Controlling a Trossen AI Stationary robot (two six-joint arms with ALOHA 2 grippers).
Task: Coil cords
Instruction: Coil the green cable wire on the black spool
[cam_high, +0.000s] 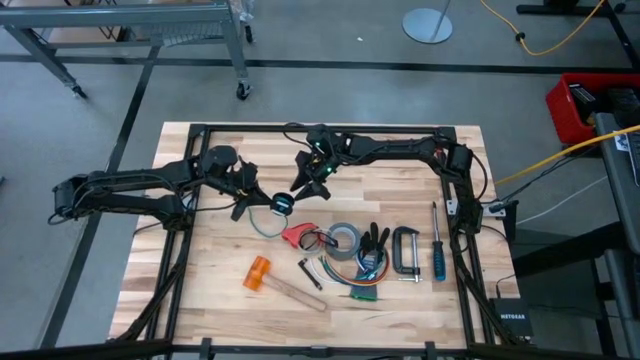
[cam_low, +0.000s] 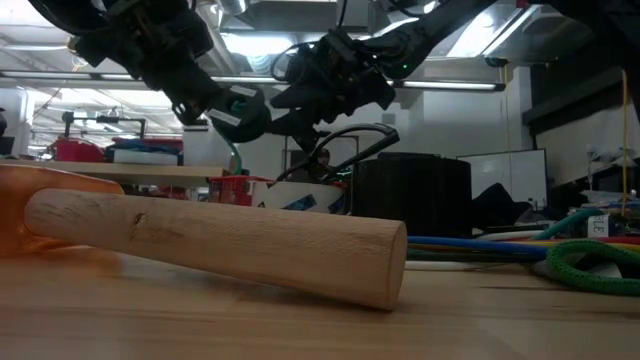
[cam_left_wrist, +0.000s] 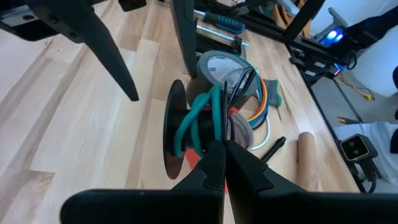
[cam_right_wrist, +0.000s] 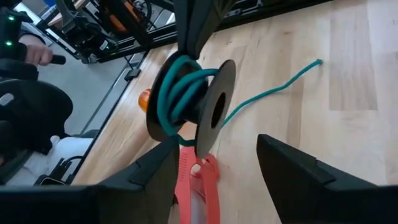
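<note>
Cord (cam_right_wrist: 186, 87): we are clamping its spool (cam_left_wrist: 177, 140) in the left gripper (cam_left_wrist: 222, 163) for winding, while our right gripper (cam_right_wrist: 214, 162) is hovering beside it, spread.

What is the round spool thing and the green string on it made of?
The spool looks like smooth black plastic, judging by its thin matte discs. The teal cord looks rubbery or plastic-coated: smooth and bending in soft loops. The table is pale wood with visible grain.

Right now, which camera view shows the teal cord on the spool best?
The right wrist view: the cord wraps the spool, loose end trailing. The left wrist view blocks it partly; the high and low views show little.
</note>
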